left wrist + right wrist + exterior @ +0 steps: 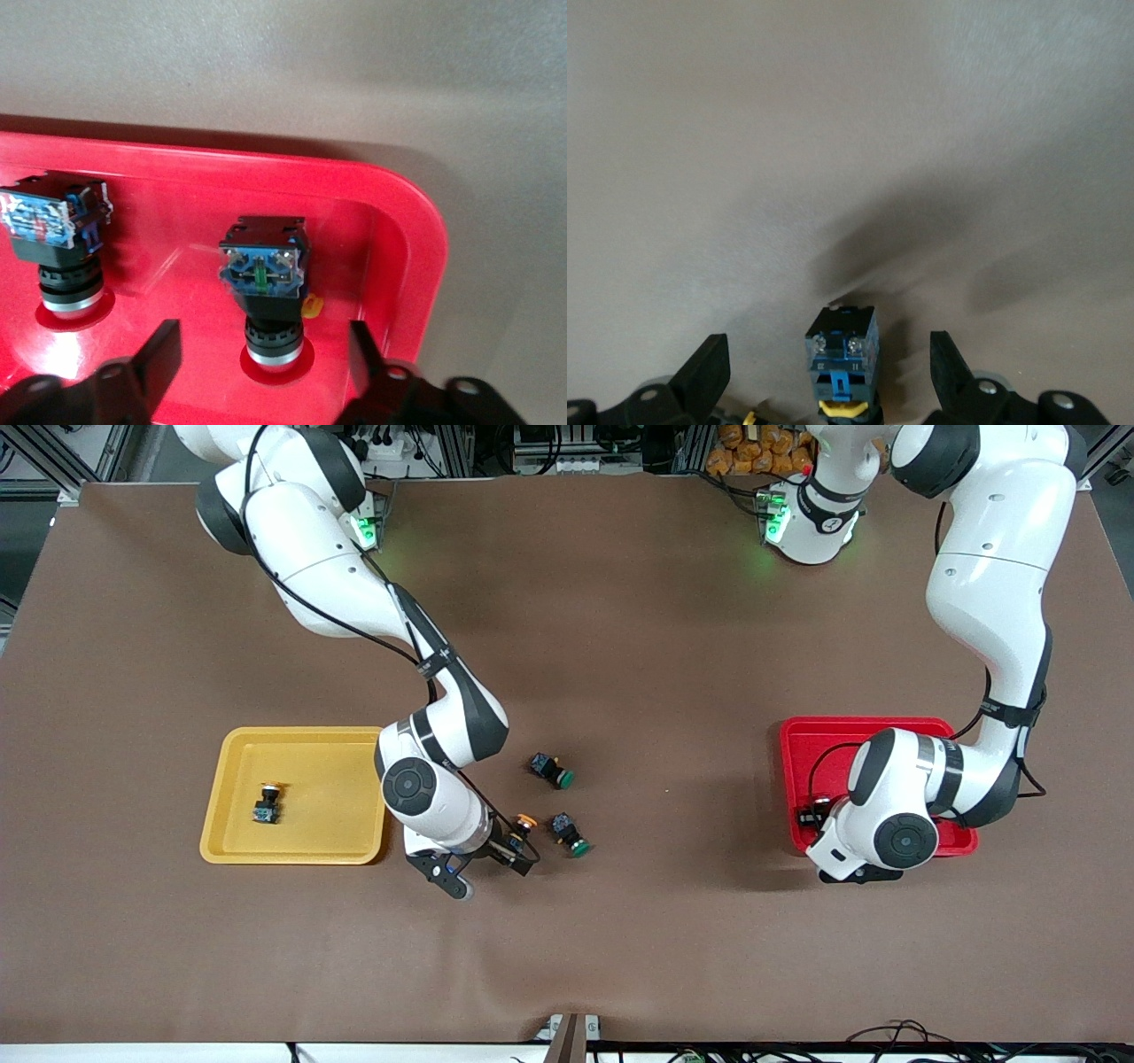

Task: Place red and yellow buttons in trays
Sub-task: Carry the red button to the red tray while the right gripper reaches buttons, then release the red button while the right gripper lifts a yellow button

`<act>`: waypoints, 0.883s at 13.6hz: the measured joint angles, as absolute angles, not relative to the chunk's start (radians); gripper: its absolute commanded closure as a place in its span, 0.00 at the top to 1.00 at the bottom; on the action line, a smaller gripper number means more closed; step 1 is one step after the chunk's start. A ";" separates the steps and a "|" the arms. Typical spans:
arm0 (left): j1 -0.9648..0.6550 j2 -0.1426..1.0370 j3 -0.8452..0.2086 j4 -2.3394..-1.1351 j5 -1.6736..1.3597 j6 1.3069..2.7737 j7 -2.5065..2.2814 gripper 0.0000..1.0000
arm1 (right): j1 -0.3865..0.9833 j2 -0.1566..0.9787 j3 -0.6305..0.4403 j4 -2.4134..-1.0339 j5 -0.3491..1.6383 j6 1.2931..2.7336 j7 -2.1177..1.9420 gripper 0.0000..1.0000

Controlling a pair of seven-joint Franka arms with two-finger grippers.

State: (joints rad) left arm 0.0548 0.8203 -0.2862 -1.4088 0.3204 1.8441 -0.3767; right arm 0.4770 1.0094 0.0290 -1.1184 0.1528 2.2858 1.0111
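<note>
The red tray (pixel 403 230) holds two buttons lying on their sides. My left gripper (pixel 264 363) hangs open over one of them (pixel 266 266), its fingers (pixel 159 354) well clear on either side. The other button (pixel 58 230) lies beside it in the same tray. A yellow-capped button (pixel 843 354) lies on the bare table near the yellow tray (pixel 328 815), between the spread fingers (pixel 709 372) of my open right gripper (pixel 828 381), which do not touch it. Another yellow button (pixel 266 804) lies in the yellow tray.
Two green-capped switches (pixel 551 771) (pixel 570 834) lie on the brown table close to the right gripper, toward the middle. The red tray (pixel 824 744) sits at the left arm's end, partly under that arm's wrist.
</note>
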 measured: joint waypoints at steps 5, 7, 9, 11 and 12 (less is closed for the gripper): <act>0.054 0.769 -0.288 -1.397 0.322 1.827 -0.377 1.00 | 0.502 1.028 0.030 -1.118 0.153 2.286 1.012 0.25; 0.054 0.747 -0.288 -1.396 0.331 1.817 -0.377 1.00 | 0.503 1.030 0.030 -1.118 0.153 2.284 1.012 0.00; 0.056 0.725 -0.288 -1.396 0.334 1.815 -0.377 1.00 | 0.503 1.030 0.029 -1.118 0.153 2.280 1.012 0.00; 0.059 0.707 -0.288 -1.396 0.334 1.810 -0.377 1.00 | 0.503 1.030 0.029 -1.117 0.153 2.275 1.012 0.00; 0.060 0.702 -0.288 -1.395 0.334 1.809 -0.377 1.00 | 0.503 1.030 0.029 -1.116 0.153 2.267 1.012 0.00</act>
